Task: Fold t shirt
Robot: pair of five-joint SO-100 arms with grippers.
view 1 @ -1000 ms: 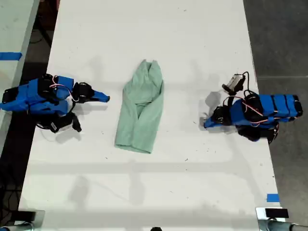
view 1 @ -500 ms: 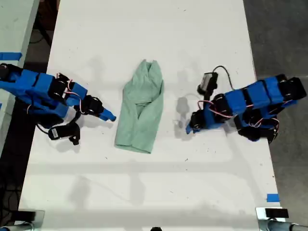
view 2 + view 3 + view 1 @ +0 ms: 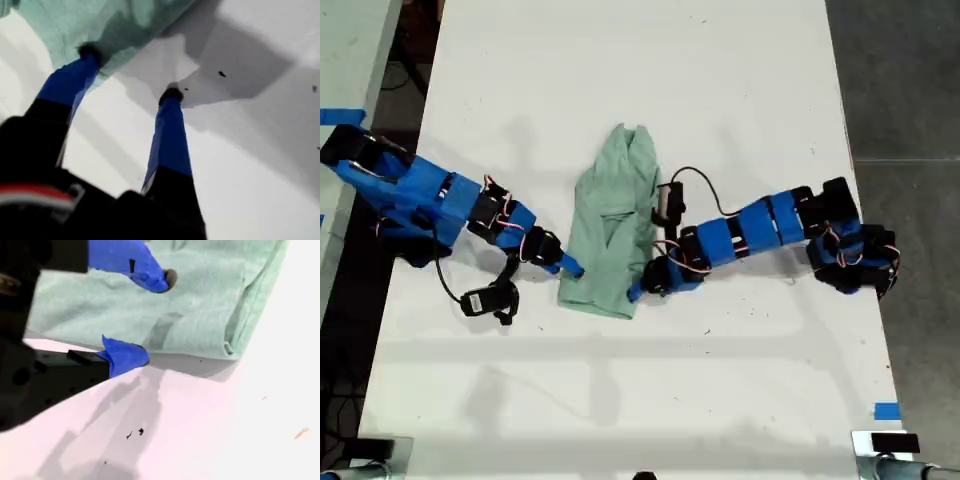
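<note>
Only white table [image 3: 740, 90] around t shirt [image 3: 612, 225].

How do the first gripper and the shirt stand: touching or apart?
Touching. The first wrist view shows one fingertip of my first gripper pressed into the shirt at its edge.

The t shirt [image 3: 612, 225] lies lengthwise on the middle of the table [image 3: 740, 80]. My second gripper [image 3: 572, 268] comes from the exterior view's left and stands at the shirt's edge near the corner closest to it. One of its fingertips [image 3: 165, 280] is over the cloth and the other is on the table just beside the edge. My first gripper [image 3: 638, 290] comes from the exterior view's right, at the opposite corner. One fingertip [image 3: 90, 51] touches the cloth, the other the table. A piece of tape [image 3: 887, 410] lies near the exterior view's lower right corner.
</note>
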